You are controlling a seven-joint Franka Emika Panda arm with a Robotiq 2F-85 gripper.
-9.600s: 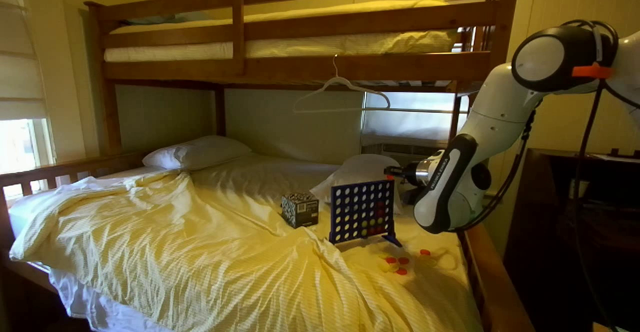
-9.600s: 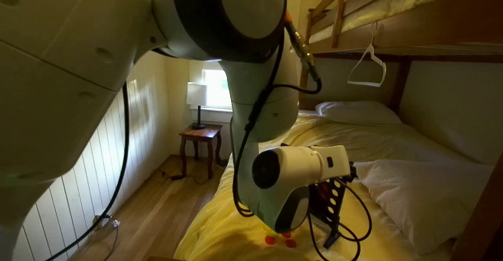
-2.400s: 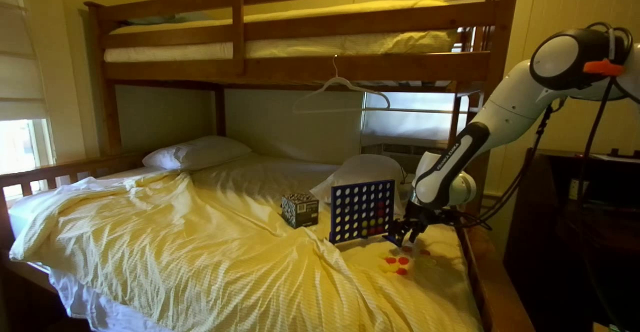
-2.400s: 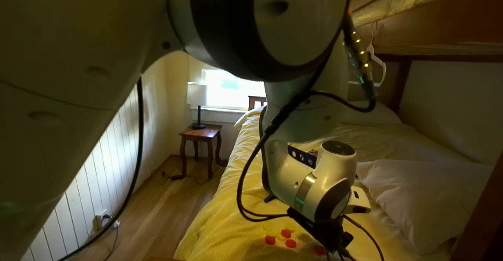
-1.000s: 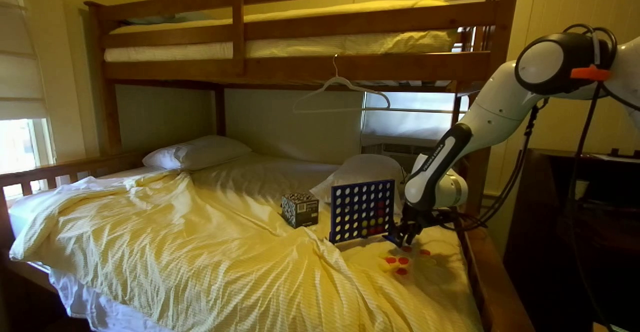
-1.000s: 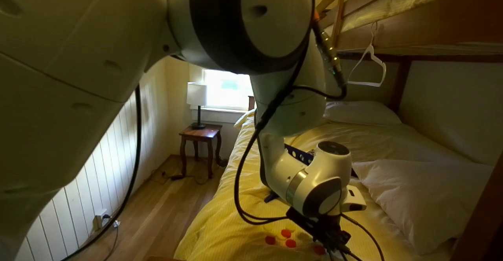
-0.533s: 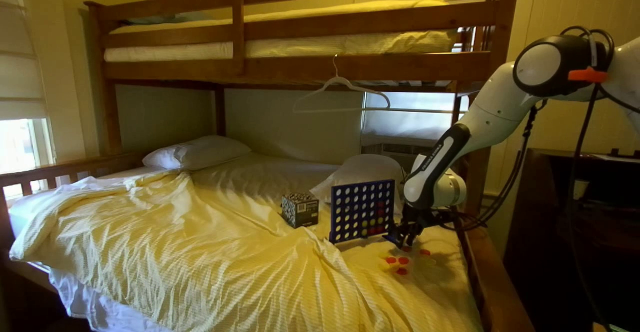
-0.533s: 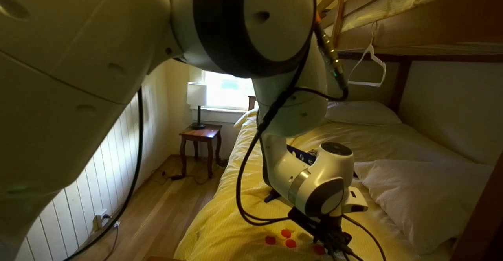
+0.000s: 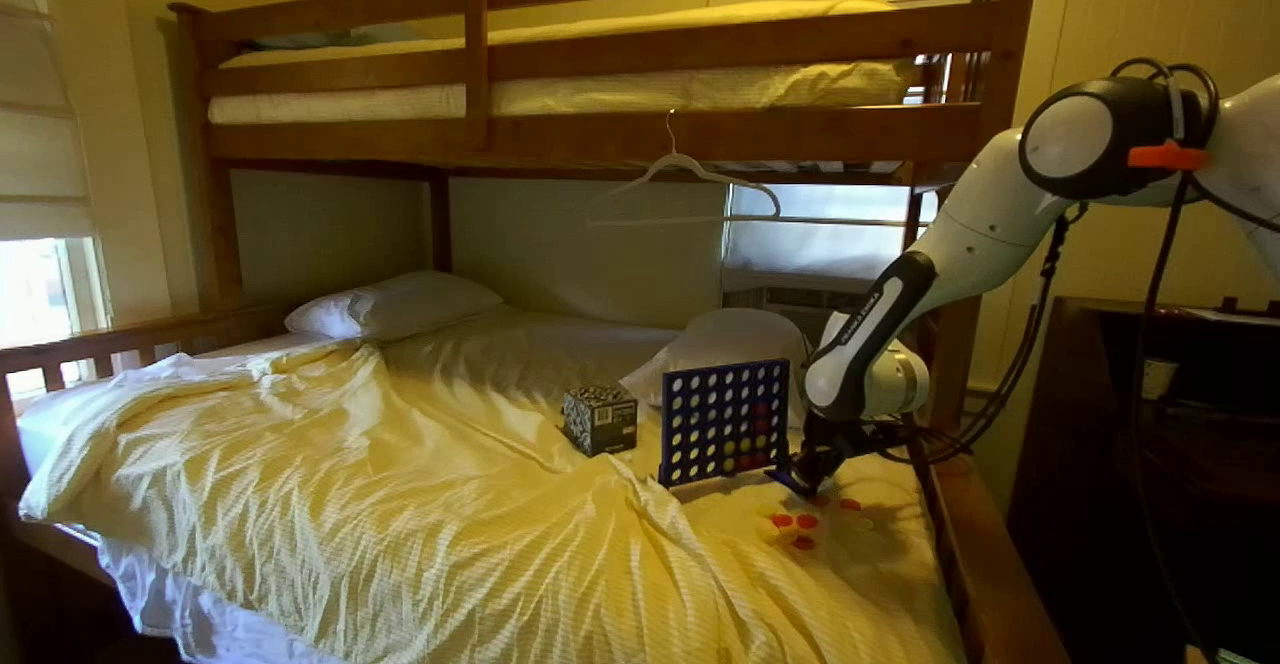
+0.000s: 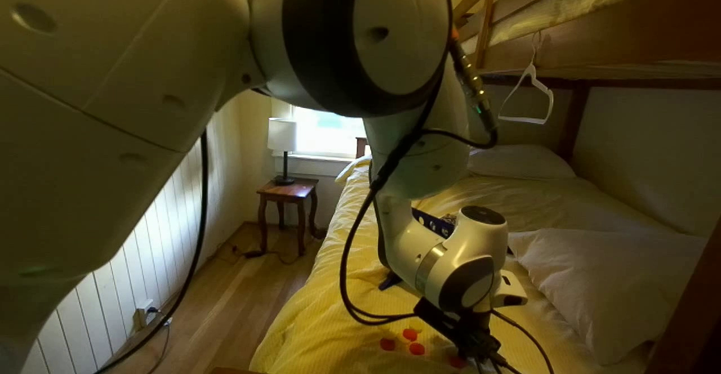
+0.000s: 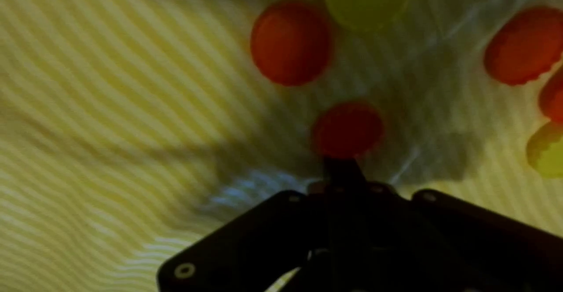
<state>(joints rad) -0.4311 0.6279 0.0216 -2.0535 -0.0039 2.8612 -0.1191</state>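
A wooden bunk bed (image 9: 350,142), its lower level spread with a rumpled yellow cover (image 9: 400,504), is the largest thing around the upright blue game frame (image 9: 720,422). My white arm (image 9: 1000,214) slopes down beside the frame, at the end where several slotted discs (image 9: 761,425), red and yellow, sit in its lower holes. A pale pillow (image 9: 740,334) lies behind the frame, and a dark patterned box (image 9: 600,420) sits near its opposite end. My claw (image 11: 344,166) points down just beside the frame's foot (image 9: 786,481), its fingers together. Loose discs (image 9: 806,521), red and yellow, are scattered on the cover near that same foot. Last, a single red disc (image 11: 348,129) is right at my fingertips, close by the foot (its broad face shows in my wrist view, so I doubt it is pinched, and I cannot tell whether it touches the cover). I judge it to be thin, stiff plastic: very light, hard to break, a little slippery on its smooth face. The surest hold would likely be at opposite points of its rim, taken low beside the frame's foot; the soft cover should give a little, letting fingers settle around the edge.
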